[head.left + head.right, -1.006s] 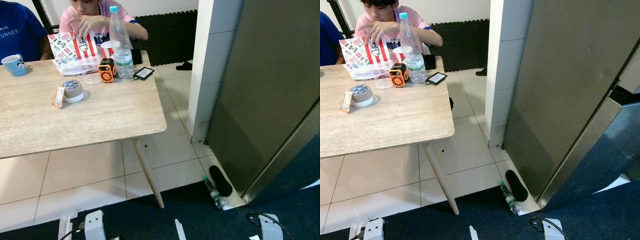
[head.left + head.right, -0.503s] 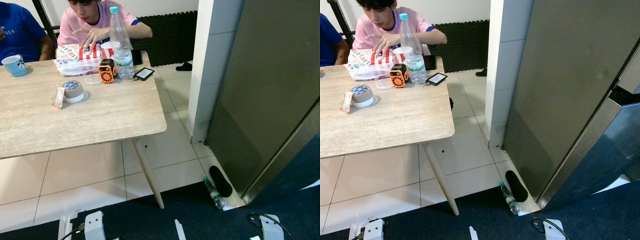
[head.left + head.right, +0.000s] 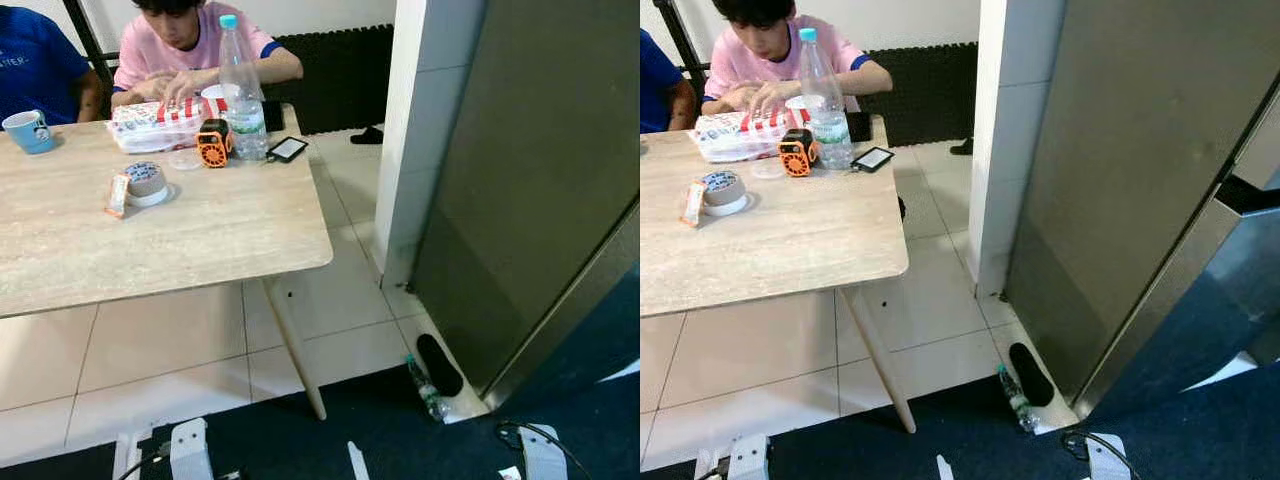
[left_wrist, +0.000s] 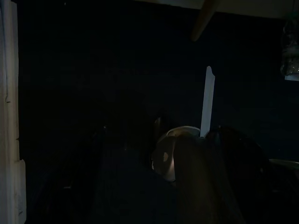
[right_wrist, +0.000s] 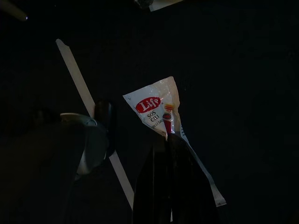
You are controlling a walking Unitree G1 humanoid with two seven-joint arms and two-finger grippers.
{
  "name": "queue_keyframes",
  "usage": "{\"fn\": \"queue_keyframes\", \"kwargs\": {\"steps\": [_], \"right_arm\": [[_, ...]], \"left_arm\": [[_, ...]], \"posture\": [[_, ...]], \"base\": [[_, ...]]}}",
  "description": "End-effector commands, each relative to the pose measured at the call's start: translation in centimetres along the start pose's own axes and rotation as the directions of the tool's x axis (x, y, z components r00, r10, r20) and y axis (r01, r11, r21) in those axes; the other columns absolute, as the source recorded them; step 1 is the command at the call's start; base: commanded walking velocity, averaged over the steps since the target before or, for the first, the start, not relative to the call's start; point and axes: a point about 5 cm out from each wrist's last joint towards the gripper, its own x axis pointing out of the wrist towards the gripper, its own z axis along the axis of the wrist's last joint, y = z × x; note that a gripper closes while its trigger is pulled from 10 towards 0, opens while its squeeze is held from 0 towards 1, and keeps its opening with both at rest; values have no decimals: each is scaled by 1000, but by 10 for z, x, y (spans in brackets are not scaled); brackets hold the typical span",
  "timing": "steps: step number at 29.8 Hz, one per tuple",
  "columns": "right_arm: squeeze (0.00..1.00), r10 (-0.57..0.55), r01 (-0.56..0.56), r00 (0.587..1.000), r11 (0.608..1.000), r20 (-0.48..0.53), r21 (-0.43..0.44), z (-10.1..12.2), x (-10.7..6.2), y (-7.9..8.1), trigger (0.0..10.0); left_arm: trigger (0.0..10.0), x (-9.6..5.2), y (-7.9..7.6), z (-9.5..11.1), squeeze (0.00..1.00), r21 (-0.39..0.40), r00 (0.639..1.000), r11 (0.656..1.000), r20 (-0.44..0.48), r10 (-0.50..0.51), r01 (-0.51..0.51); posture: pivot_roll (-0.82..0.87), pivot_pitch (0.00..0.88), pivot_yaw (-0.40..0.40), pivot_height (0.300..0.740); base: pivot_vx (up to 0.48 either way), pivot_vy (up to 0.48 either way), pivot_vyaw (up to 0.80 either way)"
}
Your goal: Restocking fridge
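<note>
Right tool point(image 5: 170, 154) clenched on a sachet point(image 5: 156, 105); left tool's state I cannot tell. Bottle point(image 3: 427, 388) lies on the floor beside the fridge point(image 3: 540, 180), worktop point(image 3: 160, 240) well apart.

Bright sharp head views, wrist views (shaded) dark

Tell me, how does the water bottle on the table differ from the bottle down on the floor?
The bottle on the table stands upright; the bottle on the floor lies on its side. The table one has a light blue cap and looks much bigger; the floor one has a green cap and rests beside a black slipper by the fridge. Both are clear plastic.
</note>
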Motion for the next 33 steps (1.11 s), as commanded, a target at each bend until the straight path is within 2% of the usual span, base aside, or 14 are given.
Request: {"fn": "queue_keyframes", "kwargs": {"steps": [1,4,8,33], "right_arm": [[0,-5,5,1000,1000,9,4,2,0,-1,10000],[0,-3,3,1000,1000,11,7,2,0,-1,10000],[0,-7,7,1000,999,-3,-32,0,0,-1,10000],[0,-2,2,1000,999,-11,-41,-3,0,1,10000]], "left_arm": [[10000,-1,-3,-9,0,-9,1000,1000,-31,-4,4],[10000,-1,-2,-11,0,-11,999,1000,-35,-2,1],[10000,-1,0,-11,0,-24,1000,1000,-31,4,-4],[10000,-3,4,-11,0,-13,999,1000,-32,11,-12]], "posture": [[-15,0,18,740],[2,0,13,740],[2,0,13,740],[1,0,21,740]], "base": [[0,0,0],[0,0,0],[0,0,0],[0,0,0]]}}
